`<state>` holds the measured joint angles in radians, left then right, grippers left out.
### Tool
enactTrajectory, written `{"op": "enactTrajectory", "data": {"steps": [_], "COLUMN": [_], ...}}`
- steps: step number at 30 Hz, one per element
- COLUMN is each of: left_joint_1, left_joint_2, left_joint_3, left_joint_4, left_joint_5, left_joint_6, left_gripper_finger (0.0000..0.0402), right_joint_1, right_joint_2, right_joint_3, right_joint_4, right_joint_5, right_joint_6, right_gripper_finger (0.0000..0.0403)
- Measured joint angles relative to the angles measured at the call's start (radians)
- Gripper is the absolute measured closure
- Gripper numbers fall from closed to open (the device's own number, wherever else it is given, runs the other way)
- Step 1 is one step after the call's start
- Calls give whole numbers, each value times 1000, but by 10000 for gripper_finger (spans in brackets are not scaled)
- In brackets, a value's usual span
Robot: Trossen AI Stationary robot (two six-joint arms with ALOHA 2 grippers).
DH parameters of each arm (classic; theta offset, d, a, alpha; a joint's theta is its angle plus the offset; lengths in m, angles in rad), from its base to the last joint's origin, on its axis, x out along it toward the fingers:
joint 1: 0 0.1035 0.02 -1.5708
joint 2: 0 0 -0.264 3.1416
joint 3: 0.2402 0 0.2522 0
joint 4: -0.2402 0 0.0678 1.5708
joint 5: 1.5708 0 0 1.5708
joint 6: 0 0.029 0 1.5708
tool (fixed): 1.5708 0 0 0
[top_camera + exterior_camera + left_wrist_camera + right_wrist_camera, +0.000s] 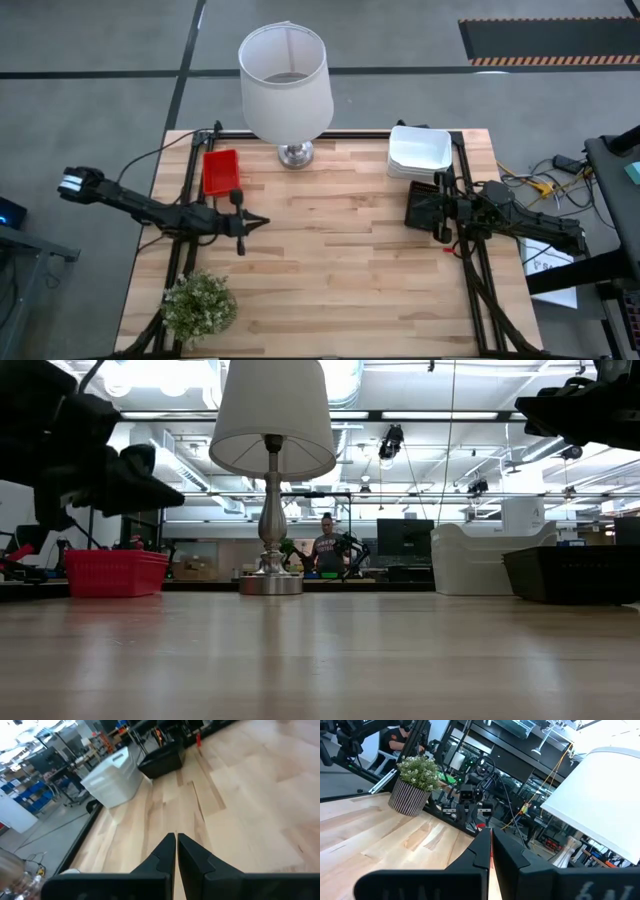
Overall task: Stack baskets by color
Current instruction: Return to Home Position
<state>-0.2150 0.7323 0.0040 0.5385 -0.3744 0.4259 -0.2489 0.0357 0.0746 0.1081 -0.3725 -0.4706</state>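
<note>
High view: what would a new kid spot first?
Probably the big white lamp shade at the wooden table's far edge. Then the plastic baskets sorted by colour: red baskets on the left, white baskets at the far right corner, black baskets just nearer. The left arm is still drawing back and the right arm waits at the side, jaws shut.

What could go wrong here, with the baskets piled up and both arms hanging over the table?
1. The right hand hangs above the black stack; dipping as it moves off might knock that pile askew.
2. The white stack sits near the table's back edge, so a nudge could push it off.
3. The tall lamp stands close by at the back; a wide swing might tip it.
</note>
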Motion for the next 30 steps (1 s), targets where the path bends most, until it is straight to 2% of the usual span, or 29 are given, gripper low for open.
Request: {"op": "enactTrajectory", "data": {"steps": [30], "left_joint_1": [0], "left_joint_2": [341], "left_joint_3": [-1], "left_joint_4": [2], "left_joint_5": [0], "left_joint_6": [0], "left_gripper_finger": [400], "right_joint_1": [0], "right_joint_2": [0], "right_joint_3": [0], "right_joint_4": [0], "right_joint_5": [0], "right_joint_6": [-1], "right_gripper_finger": [394]}}
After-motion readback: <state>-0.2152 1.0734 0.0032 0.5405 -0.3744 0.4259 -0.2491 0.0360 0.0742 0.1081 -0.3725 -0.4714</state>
